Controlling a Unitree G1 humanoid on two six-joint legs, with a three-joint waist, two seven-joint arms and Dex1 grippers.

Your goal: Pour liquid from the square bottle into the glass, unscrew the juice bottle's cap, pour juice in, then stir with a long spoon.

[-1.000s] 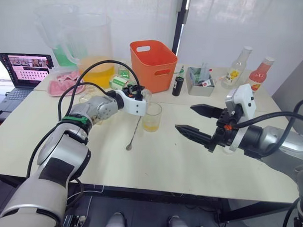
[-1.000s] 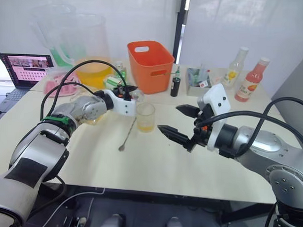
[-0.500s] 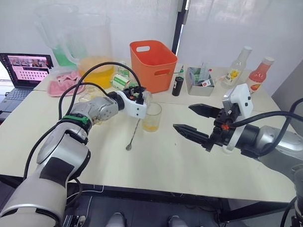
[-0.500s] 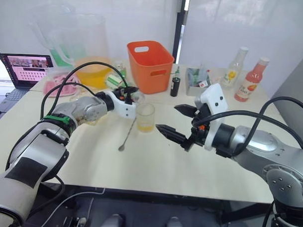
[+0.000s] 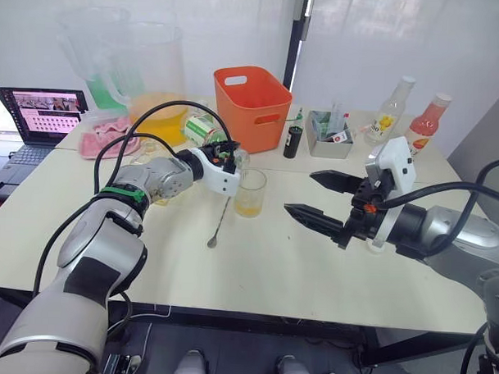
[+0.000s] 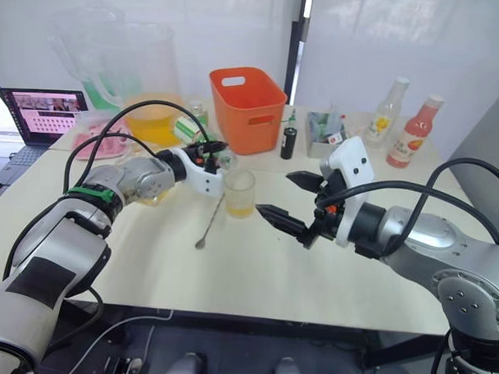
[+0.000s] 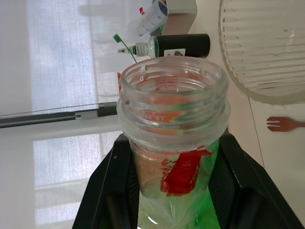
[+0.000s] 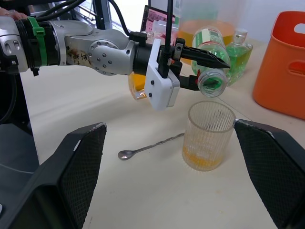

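Left jaws tilt juice bottle (image 8: pixel 211 62) over glass (image 8: pixel 208 137).

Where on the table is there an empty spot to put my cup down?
The near half of the table, in front of the long spoon and the glass, is bare. The back edge is crowded: orange basket, big jugs, bottles.

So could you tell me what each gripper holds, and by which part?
The left gripper holds the juice bottle by its body, tipped over the glass. The right gripper is open, holding nothing.
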